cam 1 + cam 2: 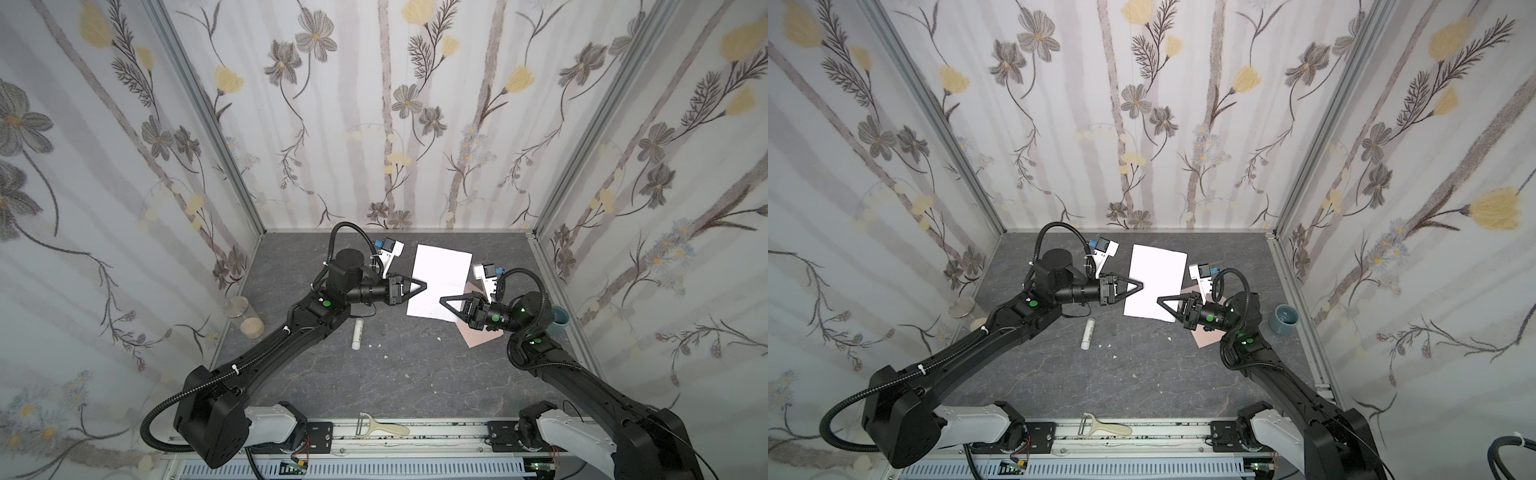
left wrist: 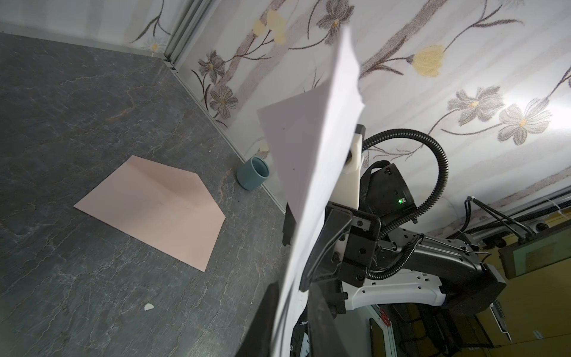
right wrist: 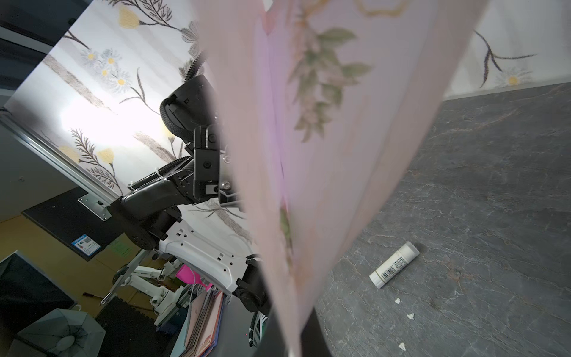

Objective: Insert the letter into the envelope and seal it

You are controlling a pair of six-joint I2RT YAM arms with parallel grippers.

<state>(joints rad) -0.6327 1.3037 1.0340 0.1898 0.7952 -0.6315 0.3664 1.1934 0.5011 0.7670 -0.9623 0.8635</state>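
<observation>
The letter [image 1: 440, 272] was up in the air, off the tabletop [image 1: 395, 374]. Both tools had hold of it. The left tool [image 1: 424, 286] was pinched tight on the letter's left edge. The right tool [image 1: 442, 300] was pinched tight on the letter near its bottom right corner. Both top views showed this, with the letter [image 1: 1156, 272] white and almost flat between the two tools.

In the left wrist view the letter [image 2: 312, 154] ran right between the black fingers [image 2: 262, 312] of the left tool, and it bent a little. In the right wrist view the letter [image 3: 324, 154] looked pale pink with green leaf prints, and it went down between the fingers [image 3: 319, 337] of the right tool.

The envelope [image 1: 478, 336] lay flat on the tabletop, down below the right side of the letter. The right arm hid part of it in both top views. In the left wrist view the envelope [image 2: 154, 210] was easy to see, with its flap lying open.

A white glue stick [image 1: 358, 334] lay on the tabletop near the left arm, well apart from the envelope. A blue cup [image 1: 559, 320] stood by the right wall. Little white bits lay here and there on the tabletop.
</observation>
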